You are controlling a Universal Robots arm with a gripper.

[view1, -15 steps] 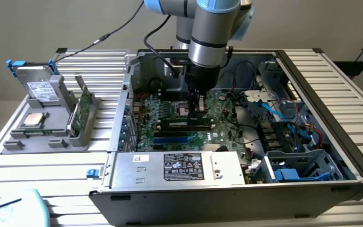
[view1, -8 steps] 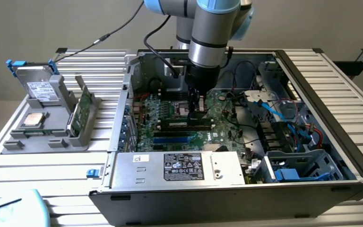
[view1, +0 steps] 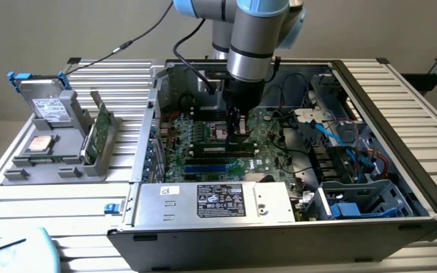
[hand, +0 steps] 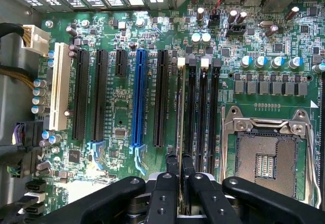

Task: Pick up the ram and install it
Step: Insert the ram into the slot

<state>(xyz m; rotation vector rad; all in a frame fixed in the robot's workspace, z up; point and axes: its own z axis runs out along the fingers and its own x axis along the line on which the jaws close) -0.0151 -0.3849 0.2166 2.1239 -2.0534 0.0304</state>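
on a slatted metal bench, an open computer case [view1: 400, 114] is seen. the gripper [view1: 240, 133] is clamped on the ram [hand: 181, 112], held edge-on over a memory slot [hand: 192, 107], centre frame. seating is in hand; straight, aligned downward pressure is called for.

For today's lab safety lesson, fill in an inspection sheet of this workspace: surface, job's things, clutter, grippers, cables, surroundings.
Surface: slatted metal table.
Job's things: ram, edge-on over the motherboard memory slots, between the fingers; empty processor socket beside them.
Clutter: grey parts holder with a green card, at the exterior view's left.
Grippers: gripper shut on the ram, inside the computer case.
Cables: blue and red cables in the case.
Surroundings: plain wall.
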